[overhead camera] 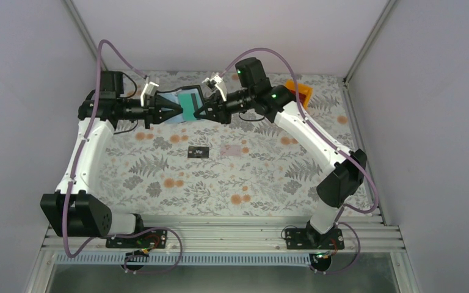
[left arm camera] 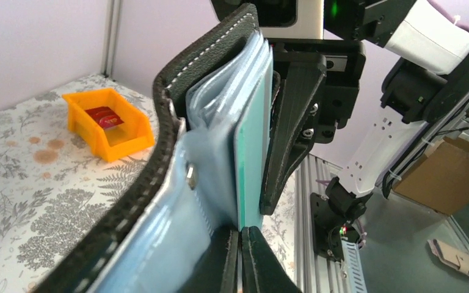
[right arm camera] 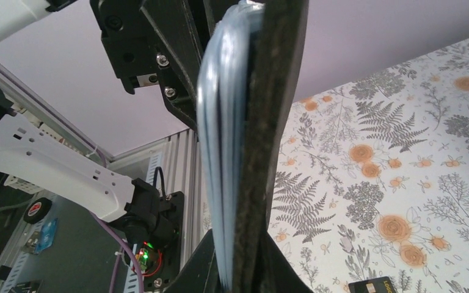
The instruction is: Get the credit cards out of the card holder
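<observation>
Arms raised inward, left end effector (overhead camera: pixel 180 112) and right end effector (overhead camera: pixel 196 113) tip-to-tip.

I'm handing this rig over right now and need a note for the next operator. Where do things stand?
Left claw at the edge of the teal-green card; right claw shut on the card holder. The holder is held above the table.
Black card and pale pink card lie on the table: out.
Teal-green card is in the holder: to pull.
Blue card not seen; check the holder.
</observation>
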`<action>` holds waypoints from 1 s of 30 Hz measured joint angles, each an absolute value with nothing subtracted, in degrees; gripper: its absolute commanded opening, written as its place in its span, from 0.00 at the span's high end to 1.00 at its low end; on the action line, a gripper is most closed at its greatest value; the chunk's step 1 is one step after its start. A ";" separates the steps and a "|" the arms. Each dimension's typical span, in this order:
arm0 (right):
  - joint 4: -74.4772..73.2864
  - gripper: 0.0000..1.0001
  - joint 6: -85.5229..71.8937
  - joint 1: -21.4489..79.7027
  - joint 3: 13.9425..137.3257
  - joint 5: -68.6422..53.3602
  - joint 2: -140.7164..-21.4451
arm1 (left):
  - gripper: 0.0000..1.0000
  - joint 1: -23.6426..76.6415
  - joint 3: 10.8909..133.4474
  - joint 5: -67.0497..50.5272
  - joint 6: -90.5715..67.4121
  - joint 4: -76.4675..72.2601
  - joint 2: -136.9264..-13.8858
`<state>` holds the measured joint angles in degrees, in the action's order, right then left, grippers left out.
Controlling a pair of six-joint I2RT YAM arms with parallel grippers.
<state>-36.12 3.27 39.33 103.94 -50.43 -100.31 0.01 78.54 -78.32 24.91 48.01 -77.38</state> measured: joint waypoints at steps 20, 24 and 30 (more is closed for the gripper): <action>-35.55 0.86 1.67 38.54 104.36 -52.23 -101.06 | 0.98 0.47 78.46 -80.18 24.18 46.70 -78.48; -32.67 0.80 1.34 38.37 103.33 -52.38 -101.03 | 0.98 0.91 78.59 -79.46 24.43 47.11 -78.46; -27.51 0.78 1.02 37.76 100.31 -52.56 -100.05 | 0.98 2.02 77.67 -77.47 23.05 46.87 -78.46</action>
<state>-27.51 1.02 37.76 100.31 -52.56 -100.05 2.02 77.67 -77.47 23.05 46.87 -78.46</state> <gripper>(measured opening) 0.215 0.025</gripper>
